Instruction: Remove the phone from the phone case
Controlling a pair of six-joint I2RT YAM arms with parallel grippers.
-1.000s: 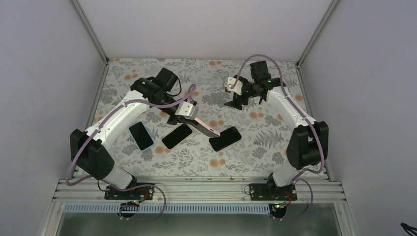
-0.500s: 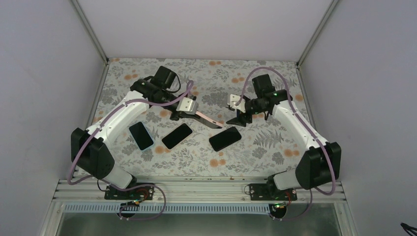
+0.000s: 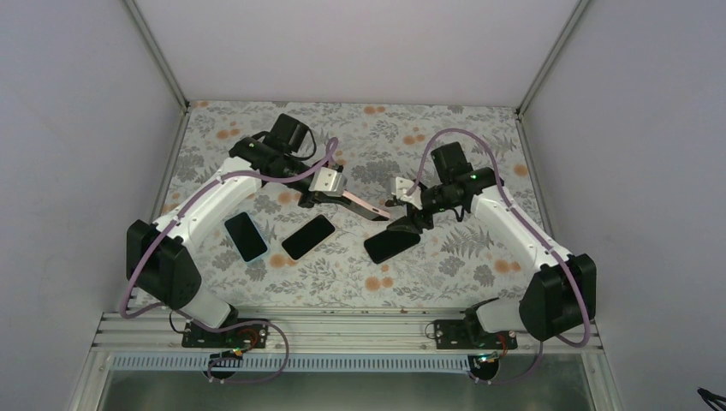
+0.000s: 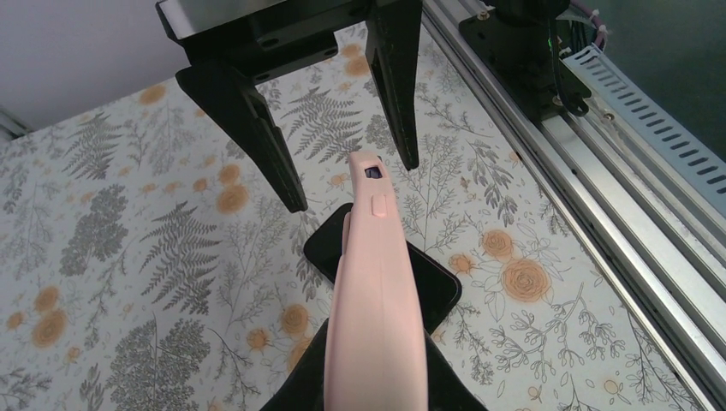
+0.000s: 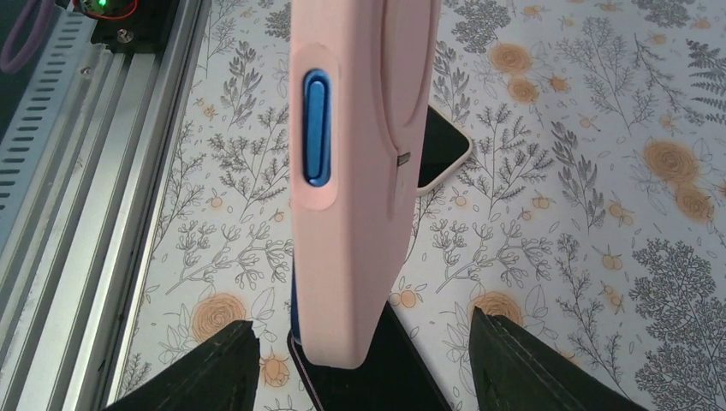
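Both ends of the pink phone case (image 5: 360, 171), phone (image 5: 315, 128) still inside and held off the table (image 3: 488, 137), are now covered: your left gripper (image 3: 336, 197) stays clamped on one, and your right gripper (image 3: 401, 224) has swung in, jaws half-open astride the other, gripping nothing, ready to peel.

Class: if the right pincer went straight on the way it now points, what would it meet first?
Most likely the flat pink phone case, held edge-on by the left pincer: its end lies between the right pincer's open fingers, apparently not yet touching.
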